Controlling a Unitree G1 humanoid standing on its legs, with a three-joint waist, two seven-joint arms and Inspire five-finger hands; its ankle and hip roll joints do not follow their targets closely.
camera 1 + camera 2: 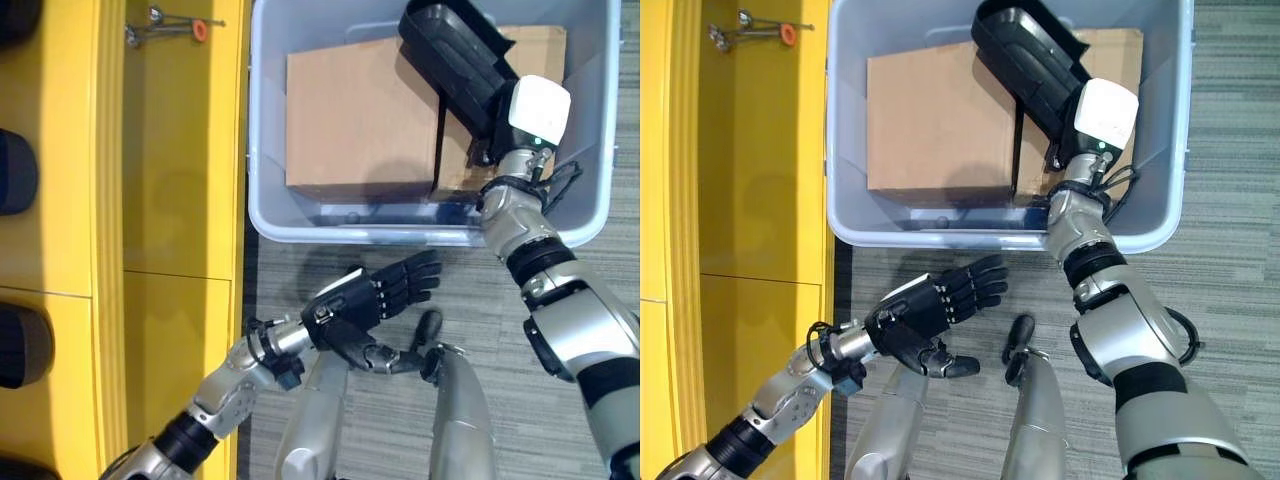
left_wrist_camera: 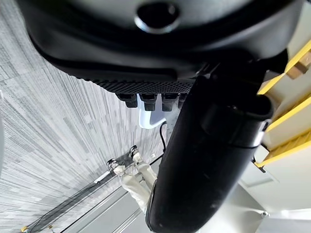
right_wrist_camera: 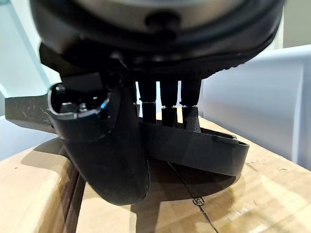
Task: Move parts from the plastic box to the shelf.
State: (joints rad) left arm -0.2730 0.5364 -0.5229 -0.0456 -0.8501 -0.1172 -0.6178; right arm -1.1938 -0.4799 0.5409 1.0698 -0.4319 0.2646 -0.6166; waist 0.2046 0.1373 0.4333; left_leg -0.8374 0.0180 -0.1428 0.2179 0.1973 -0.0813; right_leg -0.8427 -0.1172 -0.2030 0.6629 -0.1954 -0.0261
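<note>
A pale blue plastic box (image 1: 350,232) stands on the grey carpet and holds two brown cardboard boxes (image 1: 360,110). Over its right half my right hand (image 1: 492,105) is shut on a flat black plastic part (image 1: 440,30). The right wrist view has the fingers (image 3: 167,104) and thumb curled round that black part (image 3: 204,148), just above the cardboard. The yellow shelf (image 1: 180,150) runs down the left side. My left hand (image 1: 365,300) hangs open over the carpet just in front of the box, holding nothing.
On the shelf's far end lies a small metal tool with an orange piece (image 1: 165,28). Dark rounded items (image 1: 15,170) sit along the shelf's outer left edge. A narrow strip of carpet separates the shelf from the box.
</note>
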